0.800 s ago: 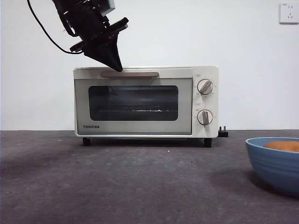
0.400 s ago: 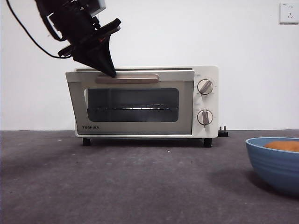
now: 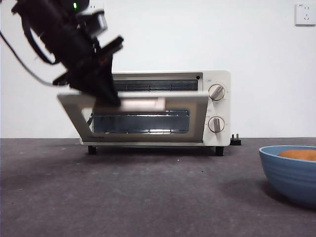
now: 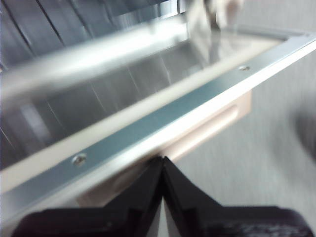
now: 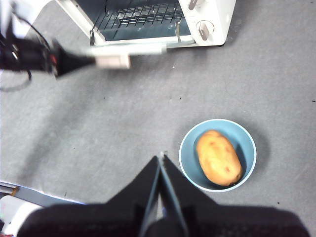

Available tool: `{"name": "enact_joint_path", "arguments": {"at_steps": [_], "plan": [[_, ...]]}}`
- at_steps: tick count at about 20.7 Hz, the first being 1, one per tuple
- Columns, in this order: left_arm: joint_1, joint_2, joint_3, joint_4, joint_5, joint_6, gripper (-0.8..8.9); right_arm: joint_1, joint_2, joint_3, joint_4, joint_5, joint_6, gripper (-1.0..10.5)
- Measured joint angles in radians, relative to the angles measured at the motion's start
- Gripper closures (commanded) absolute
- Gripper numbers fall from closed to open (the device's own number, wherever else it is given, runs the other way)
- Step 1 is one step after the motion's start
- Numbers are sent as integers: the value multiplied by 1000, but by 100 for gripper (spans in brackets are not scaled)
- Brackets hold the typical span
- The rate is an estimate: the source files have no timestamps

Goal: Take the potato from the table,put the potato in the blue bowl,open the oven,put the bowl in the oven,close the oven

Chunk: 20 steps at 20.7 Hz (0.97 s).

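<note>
Door of the cream-white TOSHIBA toaster oven (image 3: 217, 106) with dark glass window is now swung about halfway down; a second ago it was shut flush, half a second ago only cracked. My left pincer (image 3: 109, 98) has come down with it, jaws pressed together to a point, tip hooked on the tan bar handle (image 3: 140, 104) near its end. Left wrist view is blurred from the motion but shows the handle (image 4: 207, 131) just past my closed tip (image 4: 162, 160), with the door's metal inner edge above it. Wire rack inside (image 5: 143, 17) is exposed.

Small rounded orange-tan potato (image 5: 218, 157) sits in the round deep matte blue bowl (image 5: 190, 163), so the first two steps look done. Bowl (image 3: 289, 177) stands on the flat dark grey mottled table (image 3: 148, 192), well apart from the oven, off toward its knob side. My right pincer (image 5: 161, 158) hangs high above the table, well away from the bowl, jaws together, holding nothing.

Judgement: opening is mid-swing. Door needs to go all the way flat before the bowl can slide in. Risk: the tip is only hooked, not clamped, so it could slip off the handle and let the door drop.
</note>
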<state>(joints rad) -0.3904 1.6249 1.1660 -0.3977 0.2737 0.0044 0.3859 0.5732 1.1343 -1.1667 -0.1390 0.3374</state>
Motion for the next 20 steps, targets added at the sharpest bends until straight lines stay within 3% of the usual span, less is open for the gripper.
{"name": "enact_joint_path", "arguments": {"at_steps": [4,7,20], "plan": [[-5,52,-120,6,-80,-46,819,0,0,0,0,0,5,958],[-5,52,-134,28,-85,-69,819,0,0,0,0,0,5,958],[-61,51,-133,25,-108,-31,819,0,0,0,-91,0,7,958]]}}
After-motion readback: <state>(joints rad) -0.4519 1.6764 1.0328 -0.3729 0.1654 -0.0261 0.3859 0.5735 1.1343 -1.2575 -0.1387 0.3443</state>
